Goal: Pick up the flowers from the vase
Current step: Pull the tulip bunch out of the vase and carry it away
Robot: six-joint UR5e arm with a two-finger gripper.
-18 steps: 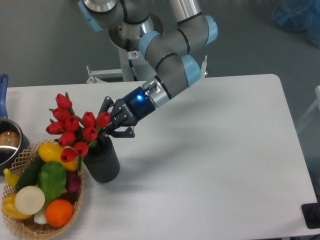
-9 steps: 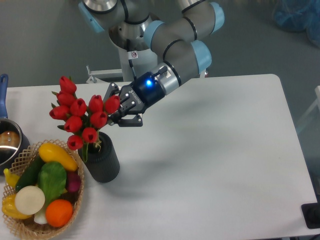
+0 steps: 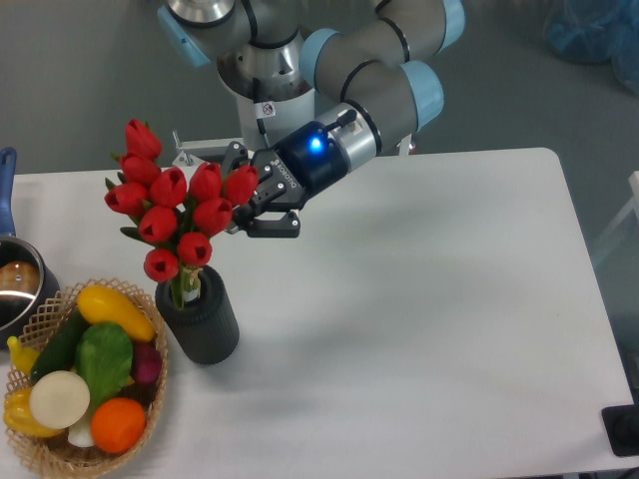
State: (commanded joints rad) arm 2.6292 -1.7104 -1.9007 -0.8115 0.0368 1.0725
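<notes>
White tabletop (image 3: pixel 419 299) under me carries a dark grey ribbed cylinder vase (image 3: pixel 200 321) beside a wicker basket of fruit and vegetables (image 3: pixel 85 384). My two-finger gripper (image 3: pixel 250 205) is clamped on the bunch of red tulip buds with green stems (image 3: pixel 175 210), now higher than a second ago; the stem ends barely remain inside the vase mouth, so I judge the lift almost finished.

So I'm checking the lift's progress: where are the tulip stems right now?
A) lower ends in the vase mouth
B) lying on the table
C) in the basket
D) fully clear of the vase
A: the flowers are raised in the gripper, but their stems reach into the vase mouth.
</notes>
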